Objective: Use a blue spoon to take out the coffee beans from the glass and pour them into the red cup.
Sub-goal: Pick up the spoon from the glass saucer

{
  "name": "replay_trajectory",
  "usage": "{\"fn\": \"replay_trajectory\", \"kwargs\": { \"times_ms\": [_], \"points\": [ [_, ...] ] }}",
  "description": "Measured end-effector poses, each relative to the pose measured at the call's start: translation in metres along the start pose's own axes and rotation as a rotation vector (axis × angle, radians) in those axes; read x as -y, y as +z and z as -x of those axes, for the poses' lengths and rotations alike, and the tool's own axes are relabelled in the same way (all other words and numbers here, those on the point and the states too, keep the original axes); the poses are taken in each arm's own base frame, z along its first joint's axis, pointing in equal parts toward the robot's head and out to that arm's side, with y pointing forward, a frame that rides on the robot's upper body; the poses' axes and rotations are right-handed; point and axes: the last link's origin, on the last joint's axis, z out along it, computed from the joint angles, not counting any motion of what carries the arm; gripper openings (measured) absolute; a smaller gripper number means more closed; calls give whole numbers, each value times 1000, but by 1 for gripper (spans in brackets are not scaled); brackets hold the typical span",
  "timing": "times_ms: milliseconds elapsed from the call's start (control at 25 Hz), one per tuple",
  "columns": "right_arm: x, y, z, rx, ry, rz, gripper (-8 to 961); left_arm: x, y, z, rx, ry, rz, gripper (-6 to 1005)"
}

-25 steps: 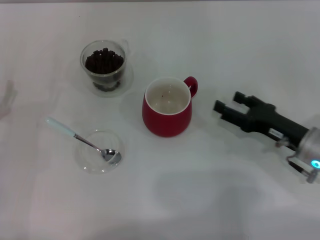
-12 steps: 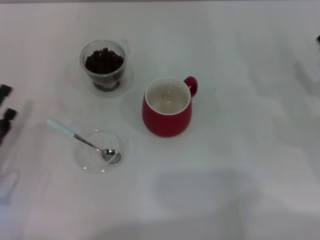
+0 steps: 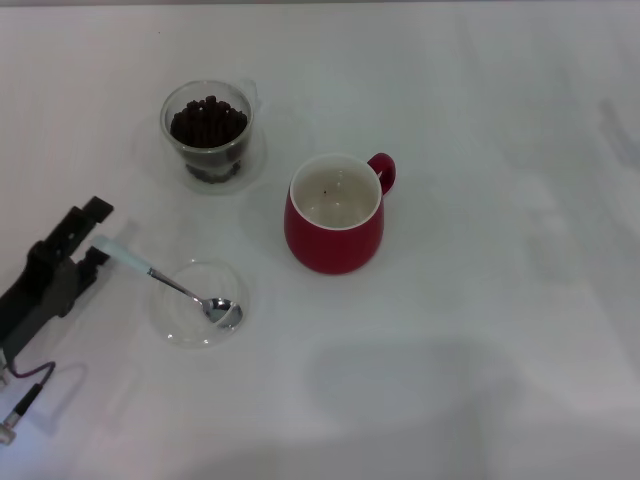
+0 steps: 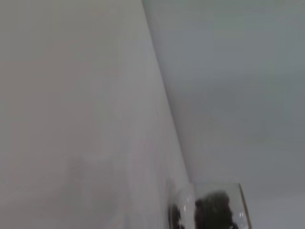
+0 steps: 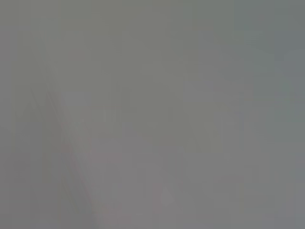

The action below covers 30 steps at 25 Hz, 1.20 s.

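The blue spoon [image 3: 150,272] lies with its metal bowl in a shallow clear dish [image 3: 196,303] and its pale handle pointing to the left. My left gripper [image 3: 94,236] is at the table's left side, open, with one finger on each side of the handle's tip. I cannot tell whether it touches the handle. The glass [image 3: 208,131] [image 4: 209,212], full of dark coffee beans [image 3: 208,121], stands at the back left. The red cup [image 3: 335,212] stands in the middle, white inside, with its handle to the right. My right gripper is out of view.
The white table [image 3: 480,330] spreads out to the right and front of the cup. The right wrist view shows only a blank grey surface.
The right arm has withdrawn from the right side and left the view. The left arm has come in from the left edge up to the spoon's handle tip.
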Motion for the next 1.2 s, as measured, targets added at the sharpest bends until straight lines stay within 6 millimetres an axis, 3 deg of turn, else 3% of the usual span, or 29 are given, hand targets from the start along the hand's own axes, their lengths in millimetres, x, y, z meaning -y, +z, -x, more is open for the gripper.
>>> {"fn": "replay_trajectory", "kwargs": {
  "times_ms": [720,960,1040,1200],
  "points": [
    [2,-2,-2,-10,7,-15,873,-2,2,2,73,34,0,758],
    [3,-4,-4,-18,10,-24,874,-1,0,-1,71,38,-3,557],
    [4,-5,-4,-20,10,-26,874,-1,-2,-3,71,39,-5,294],
    [4,-6,-4,-22,10,-28,874,-3,-4,-7,80,38,0,163]
  ]
}}
